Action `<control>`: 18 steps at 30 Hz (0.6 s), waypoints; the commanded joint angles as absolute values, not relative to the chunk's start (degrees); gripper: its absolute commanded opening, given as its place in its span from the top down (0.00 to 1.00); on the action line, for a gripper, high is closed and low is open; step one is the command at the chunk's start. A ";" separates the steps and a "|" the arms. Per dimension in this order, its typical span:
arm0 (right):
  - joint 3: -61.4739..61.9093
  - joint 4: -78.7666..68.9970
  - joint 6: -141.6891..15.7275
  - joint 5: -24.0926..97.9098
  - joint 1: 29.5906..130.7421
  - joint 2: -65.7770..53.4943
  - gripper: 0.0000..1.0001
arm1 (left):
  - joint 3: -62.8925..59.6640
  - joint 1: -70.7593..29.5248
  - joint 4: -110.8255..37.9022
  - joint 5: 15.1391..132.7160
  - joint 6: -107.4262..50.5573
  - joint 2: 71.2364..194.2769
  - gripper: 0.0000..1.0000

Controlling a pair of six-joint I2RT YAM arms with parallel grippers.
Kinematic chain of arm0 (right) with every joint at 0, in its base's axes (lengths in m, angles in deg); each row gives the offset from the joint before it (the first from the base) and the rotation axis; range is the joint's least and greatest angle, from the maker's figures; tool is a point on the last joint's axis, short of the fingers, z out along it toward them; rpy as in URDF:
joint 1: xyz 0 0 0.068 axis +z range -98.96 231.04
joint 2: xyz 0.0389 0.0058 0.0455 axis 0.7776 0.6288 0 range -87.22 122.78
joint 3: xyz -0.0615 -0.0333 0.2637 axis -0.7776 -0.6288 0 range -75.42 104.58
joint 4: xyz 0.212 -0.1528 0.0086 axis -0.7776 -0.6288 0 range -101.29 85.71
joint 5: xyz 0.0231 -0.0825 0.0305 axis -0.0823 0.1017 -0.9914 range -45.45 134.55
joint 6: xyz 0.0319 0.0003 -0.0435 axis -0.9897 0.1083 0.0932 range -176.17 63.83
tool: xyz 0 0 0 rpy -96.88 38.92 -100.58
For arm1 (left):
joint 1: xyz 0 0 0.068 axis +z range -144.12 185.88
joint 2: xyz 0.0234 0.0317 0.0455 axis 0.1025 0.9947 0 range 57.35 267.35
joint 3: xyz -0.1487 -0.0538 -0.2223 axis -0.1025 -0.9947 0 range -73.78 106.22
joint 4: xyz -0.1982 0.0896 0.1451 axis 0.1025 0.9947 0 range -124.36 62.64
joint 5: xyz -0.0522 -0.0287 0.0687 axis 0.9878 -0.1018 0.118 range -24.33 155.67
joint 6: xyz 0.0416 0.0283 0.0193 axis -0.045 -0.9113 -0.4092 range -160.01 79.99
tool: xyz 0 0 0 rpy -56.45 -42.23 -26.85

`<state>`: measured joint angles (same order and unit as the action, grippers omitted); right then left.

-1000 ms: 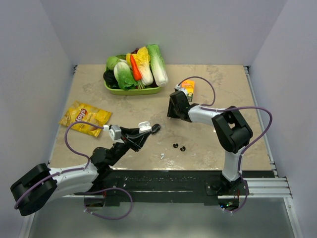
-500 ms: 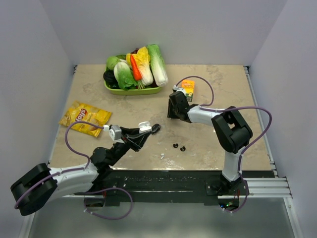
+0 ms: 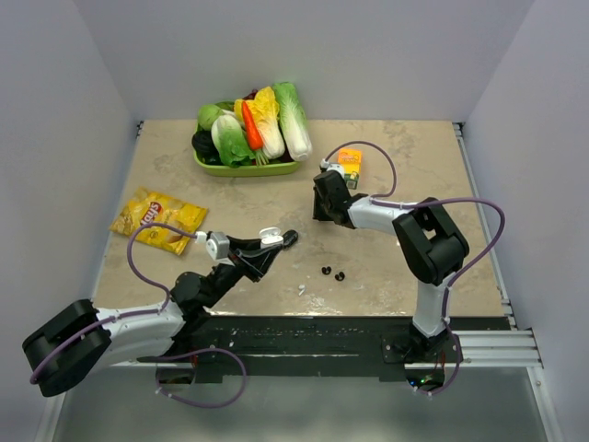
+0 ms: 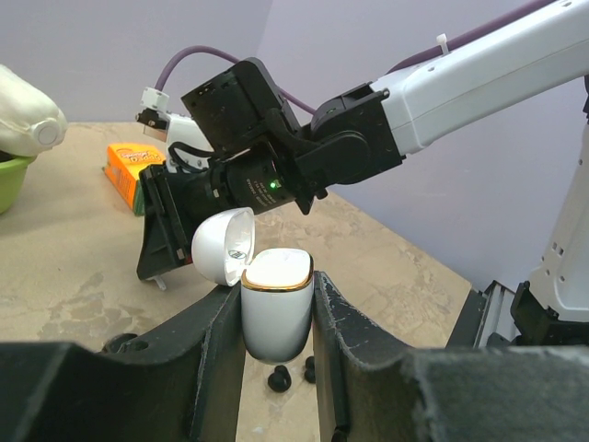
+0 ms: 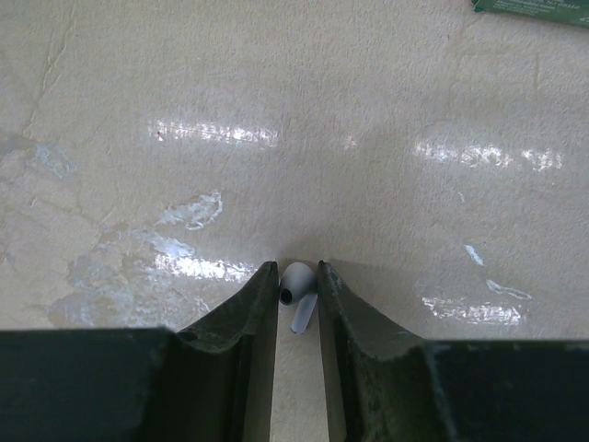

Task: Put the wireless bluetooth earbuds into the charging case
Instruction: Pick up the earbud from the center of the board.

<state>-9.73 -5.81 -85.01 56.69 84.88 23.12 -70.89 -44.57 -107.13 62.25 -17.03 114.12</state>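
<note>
Right gripper (image 5: 297, 273) is nipped in on the white earbud (image 5: 296, 295), low centre of its wrist view. Both fingers look to be touching the bud's head as it lies on the table (image 5: 368, 110). This thing weighs basically nothing and it's hard, glossy and rounded, so I'd guess it squirts out or spins if squeezed off-centre. Best hold imo is across the fat head, with the stem left free for dropping in. Left gripper (image 4: 276, 287) is clamped on the charging case (image 4: 276, 322), lid flipped open, lower middle of its view. Two black earbuds (image 3: 340, 275) sit loose just right of centre in the top view.
</note>
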 commanded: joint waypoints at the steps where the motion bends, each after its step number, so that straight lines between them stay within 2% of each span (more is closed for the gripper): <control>1: -11.26 -8.68 -84.12 57.38 85.32 23.08 0.77 | -81.52 -44.92 -122.78 62.15 -17.78 113.69 1.00; 3: -11.43 -8.77 -84.03 57.38 85.40 22.82 0.79 | -81.34 -44.92 -122.69 62.06 -17.69 113.78 1.00; 10: -13.10 -7.46 -83.85 58.35 85.40 19.57 1.00 | -80.82 -44.92 -122.60 62.33 -17.69 114.48 1.00; 18: -18.72 -2.45 -84.38 58.96 85.58 12.20 1.00 | -80.46 -44.92 -122.42 62.33 -18.13 114.83 1.00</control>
<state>-15.65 -5.17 -84.57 57.30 85.17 18.23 -70.89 -44.57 -107.13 62.27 -17.05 114.56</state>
